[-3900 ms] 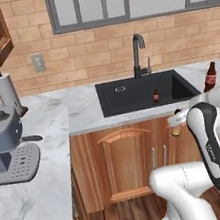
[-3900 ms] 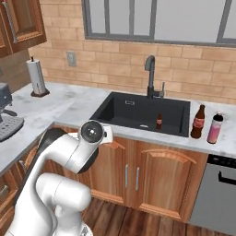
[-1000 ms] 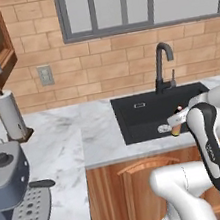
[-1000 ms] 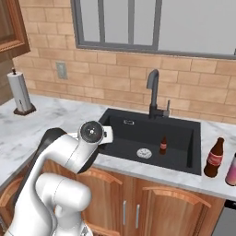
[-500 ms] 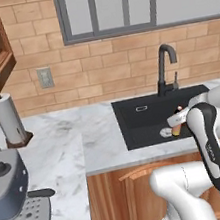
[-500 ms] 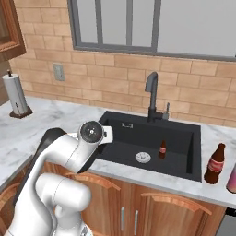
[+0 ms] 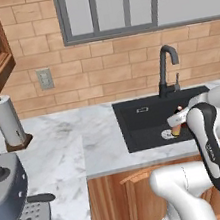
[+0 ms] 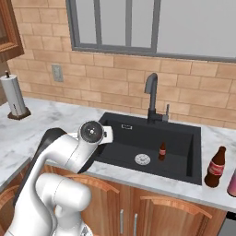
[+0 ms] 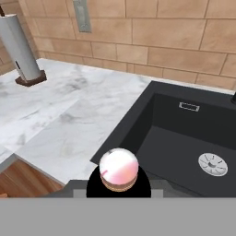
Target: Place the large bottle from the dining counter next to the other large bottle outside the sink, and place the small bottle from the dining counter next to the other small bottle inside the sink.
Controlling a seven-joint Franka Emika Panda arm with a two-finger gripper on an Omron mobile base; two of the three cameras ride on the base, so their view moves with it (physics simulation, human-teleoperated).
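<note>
The claw (image 9: 119, 183) is pinched on a bottle with a pink-white cap (image 9: 119, 167). The cap shows end on in the hand view, right between the dark tips. Judging by the cola-coloured large bottle (image 8: 215, 167) and a pink one (image 8: 233, 182) standing together on the tabletop far to the claw's right, beyond the sink, the carried one is probably the small bottle meant for the basin. Its size is hard to tell from here.

The claw hangs over the near left corner of the black sink (image 9: 152, 115), well above the rim. The load sits close under the wrist, probably to keep it steady on the way in.

The other small bottle (image 8: 162, 150) stands upright on the basin floor, ahead and to the claw's right, just beside the drain (image 9: 212, 164).

The basin floor between claw and drain is bare, so there is open room to lower the load. The limits are the near rim below the claw, the faucet (image 8: 152, 99) behind the standing bottle, and that bottle itself, which a wide swing could tip. The marble tabletop (image 9: 83, 115) to the claw's left runs free up to the paper-towel roll (image 9: 18, 46).
</note>
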